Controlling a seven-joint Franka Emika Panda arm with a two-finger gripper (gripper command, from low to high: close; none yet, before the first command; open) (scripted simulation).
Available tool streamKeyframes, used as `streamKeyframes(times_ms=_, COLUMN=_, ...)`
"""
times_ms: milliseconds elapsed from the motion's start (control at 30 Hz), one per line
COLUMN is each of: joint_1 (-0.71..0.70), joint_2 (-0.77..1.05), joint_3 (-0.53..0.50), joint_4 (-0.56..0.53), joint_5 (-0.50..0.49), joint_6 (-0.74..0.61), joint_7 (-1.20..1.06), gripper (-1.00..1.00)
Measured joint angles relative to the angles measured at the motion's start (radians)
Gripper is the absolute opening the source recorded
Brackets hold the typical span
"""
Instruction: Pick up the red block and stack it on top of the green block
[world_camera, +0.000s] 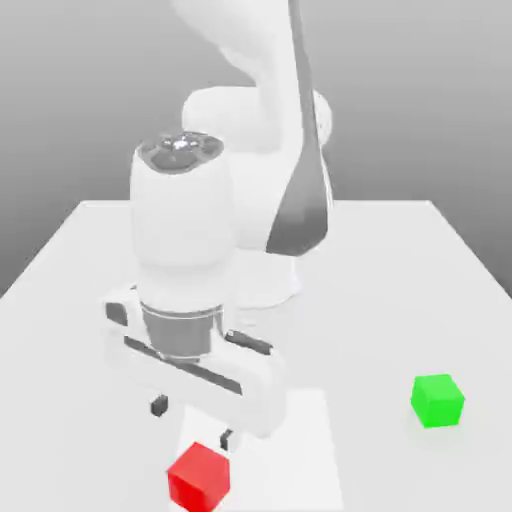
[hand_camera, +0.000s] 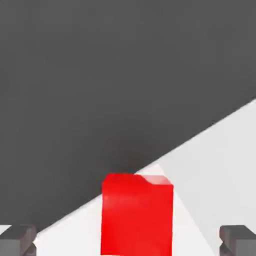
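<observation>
Exterior view, left to right. Panda gripper (world_camera: 193, 422) at left, arm (world_camera: 184, 220) above it, hand slanting down toward the exterior view's right. Jaws spread wide, nothing pinched; two dark tips well apart, one at the exterior view's left, the other further right and lower in the frame.

Red block (world_camera: 200, 478): lower in the frame than both tips, horizontally between them in part, close to the right-hand tip in that view. Turned at an angle, one corner toward the camera. It overlaps the left border of a bright white rectangle (world_camera: 300, 450) on the table (world_camera: 380, 300). Hand view: red block (hand_camera: 136, 217) sits in line with the gap between the jaws, roughly midway, clear space on either side, touching neither. Its sides run about square to the jaws. How far the tips are above the block, can't tell exactly.

Table edge runs diagonally across the hand view, dark area beyond it, block right by that edge in the picture.

Green block (world_camera: 437, 400): far at the exterior view's right, on the table, flat on its base, top face bare. Well apart from the jaws and from the red block, outside the white rectangle.
</observation>
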Motion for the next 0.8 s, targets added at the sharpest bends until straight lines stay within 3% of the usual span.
streamKeyframes(times_ms=67, joint_1=0.004, joint_2=0.072, joint_3=-0.005, joint_4=0.010, joint_5=-0.005, joint_6=0.058, joint_7=0.006, gripper=0.00)
streamKeyframes(times_ms=100, joint_1=0.006, joint_2=0.108, joint_3=-0.009, joint_4=0.015, joint_5=-0.009, joint_6=0.088, joint_7=0.009, gripper=-1.00)
streamKeyframes(times_ms=333, joint_1=0.006, joint_2=0.117, joint_3=-0.009, joint_4=0.016, joint_5=-0.010, joint_6=0.096, joint_7=0.011, gripper=-1.00)
streamKeyframes(times_ms=500, joint_1=0.003, joint_2=-0.035, joint_3=0.011, joint_4=-0.011, joint_5=0.005, joint_6=-0.029, joint_7=-0.007, gripper=-1.00)
streamKeyframes(times_ms=700, joint_1=0.135, joint_2=-0.155, joint_3=0.195, joint_4=-0.100, joint_5=0.014, joint_6=-0.059, joint_7=-0.155, gripper=-1.00)
streamKeyframes(times_ms=800, joint_1=0.275, joint_2=-0.215, joint_3=0.293, joint_4=-0.150, joint_5=0.028, joint_6=-0.068, joint_7=-0.250, gripper=-1.00)
